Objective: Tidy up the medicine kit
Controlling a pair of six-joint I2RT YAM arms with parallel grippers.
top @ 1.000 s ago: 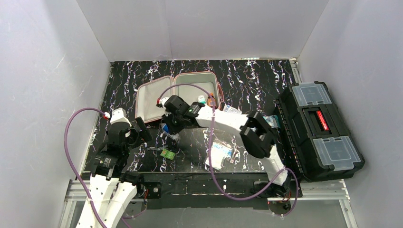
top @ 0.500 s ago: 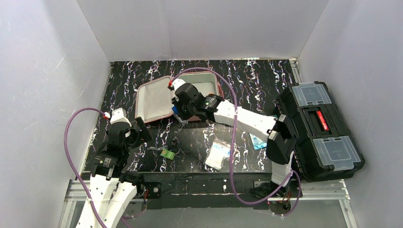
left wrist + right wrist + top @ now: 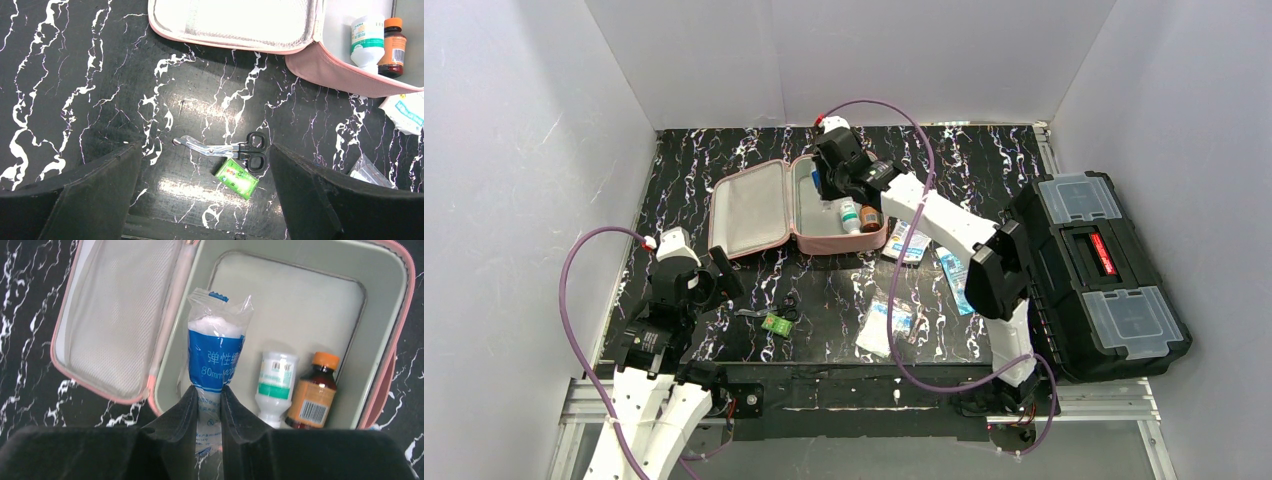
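Now: the right tool (image 3: 209,390) is clamped on a blue-and-white bandage packet (image 3: 216,352), dangling it right over the open medicine kit (image 3: 754,205)!
Kit position: far middle of the desk (image 3: 694,150), lid flopped open to the left, tray side under the packet.
Left side: the left tool (image 3: 205,150) is spread wide, holding nothing, hovering above the scissors (image 3: 235,148).
Step in hand: by my read, dropping that packet in.
Doing it well: get lower before letting go, aim for the bare floor left of the bottles, and keep the floppy end off the hinge wall.
Count in kit: two bottles, one white bottle (image 3: 275,385) and one brown bottle (image 3: 315,397), close side by side.
Count on desk: one pair of scissors, one green box (image 3: 237,178) just beside it, three loose packets (image 3: 909,241) as far as I can tell, and one black toolbox (image 3: 1094,270) on the right.
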